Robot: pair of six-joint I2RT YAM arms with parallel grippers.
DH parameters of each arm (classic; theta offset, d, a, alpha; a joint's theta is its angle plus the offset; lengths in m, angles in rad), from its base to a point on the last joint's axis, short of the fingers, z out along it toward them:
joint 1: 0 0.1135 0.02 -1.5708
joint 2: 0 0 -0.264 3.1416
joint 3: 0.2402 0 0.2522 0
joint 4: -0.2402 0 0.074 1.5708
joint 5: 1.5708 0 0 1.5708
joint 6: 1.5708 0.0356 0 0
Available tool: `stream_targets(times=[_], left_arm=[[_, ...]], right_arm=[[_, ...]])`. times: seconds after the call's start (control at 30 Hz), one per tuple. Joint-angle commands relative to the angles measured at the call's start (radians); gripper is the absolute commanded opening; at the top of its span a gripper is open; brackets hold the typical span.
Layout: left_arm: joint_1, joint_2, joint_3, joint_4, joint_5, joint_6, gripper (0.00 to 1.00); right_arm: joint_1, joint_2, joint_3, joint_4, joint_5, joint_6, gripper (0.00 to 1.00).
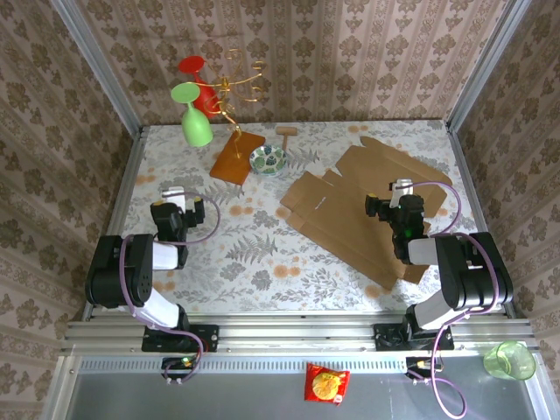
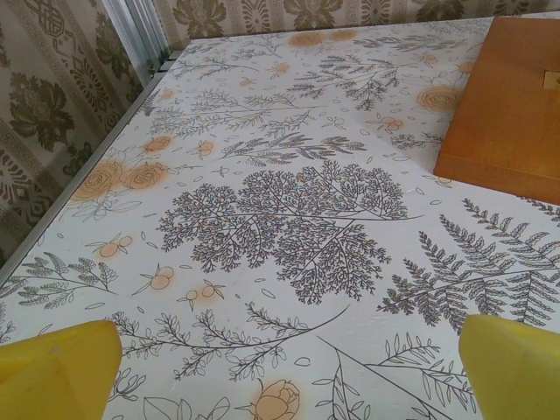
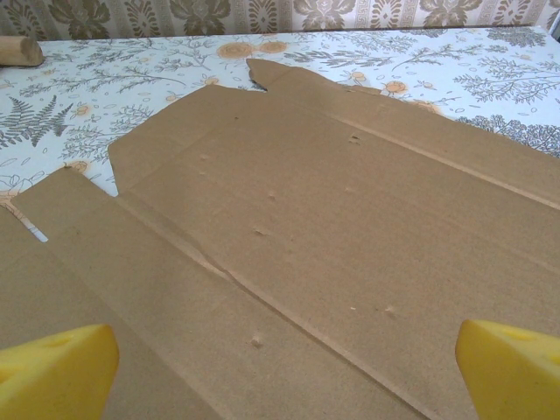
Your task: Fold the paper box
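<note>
Top external: paper box flat; bowl, wooden board nr.

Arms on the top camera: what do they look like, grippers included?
Both the left arm and right arm have black joint housings with white links, each trailed by a looping purple cable. The left gripper and right gripper carry blocky yellow fingertips.

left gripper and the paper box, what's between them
Only bare floral tablecloth between the left gripper and the paper box, per the top view; the wooden board sits farther back.
</note>
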Motion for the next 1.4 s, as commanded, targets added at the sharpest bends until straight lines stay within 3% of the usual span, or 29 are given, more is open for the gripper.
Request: stream_targets(times=[0.0, 0.7, 0.83, 0.87, 0.93, 0.97, 1.07, 1.1, 1.13, 1.17, 1.2, 1.23, 1.27, 1.3, 1.33, 1.37], left_arm=[[-0.002, 0.000, 0.032, -0.006, 0.022, 0.026, 1.00], [0.003, -0.003, 0.023, 0.008, 0.017, 0.014, 1.00], [-0.008, -0.010, -0.092, 0.227, -0.089, -0.002, 1.00], [-0.030, -0.020, -0.123, 0.282, -0.086, 0.026, 1.00], [-0.188, -0.098, -0.149, 0.317, -0.284, 0.175, 1.00], [-0.240, -0.161, -0.142, 0.271, -0.328, 0.228, 1.00], [-0.319, -0.392, -0.017, -0.056, -0.427, 0.207, 1.00], [-0.324, -0.447, 0.083, -0.257, -0.476, 0.125, 1.00], [-0.319, -0.478, 0.205, -0.529, -0.541, -0.039, 1.00], [-0.295, -0.492, 0.342, -0.807, -0.514, -0.224, 1.00], [-0.242, -0.492, 0.479, -1.073, -0.373, -0.387, 1.00], [-0.177, -0.478, 0.540, -1.137, -0.219, -0.470, 1.00], [-0.093, -0.451, 0.560, -1.121, 0.002, -0.564, 1.00], [-0.028, -0.417, 0.570, -1.090, 0.183, -0.654, 0.90], [-0.016, -0.394, 0.587, -1.098, 0.272, -0.726, 0.79], [-0.033, -0.379, 0.606, -1.124, 0.283, -0.762, 0.74]], right_arm=[[-0.004, 0.000, 0.014, 0.012, -0.009, 0.006, 1.00], [-0.003, -0.002, 0.013, 0.013, -0.010, 0.004, 1.00], [0.017, -0.065, -0.018, 0.037, 0.043, -0.001, 1.00], [0.040, -0.118, -0.010, -0.022, 0.106, -0.011, 1.00], [0.101, -0.274, 0.046, -0.198, 0.229, -0.030, 1.00], [0.117, -0.337, 0.082, -0.286, 0.270, -0.018, 1.00], [0.154, -0.511, 0.328, -0.670, 0.430, 0.163, 1.00], [0.147, -0.527, 0.457, -0.908, 0.444, 0.311, 1.00], [0.123, -0.522, 0.570, -1.079, 0.371, 0.423, 1.00], [0.102, -0.514, 0.640, -1.215, 0.303, 0.494, 1.00], [0.096, -0.507, 0.685, -1.328, 0.289, 0.592, 1.00], [0.075, -0.509, 0.703, -1.396, 0.229, 0.685, 1.00], [0.045, -0.511, 0.707, -1.391, 0.111, 0.667, 1.00], [0.033, -0.509, 0.720, -1.398, 0.034, 0.664, 1.00], [0.043, -0.492, 0.764, -1.475, 0.034, 0.682, 0.99], [0.053, -0.474, 0.805, -1.566, 0.042, 0.706, 0.91]])
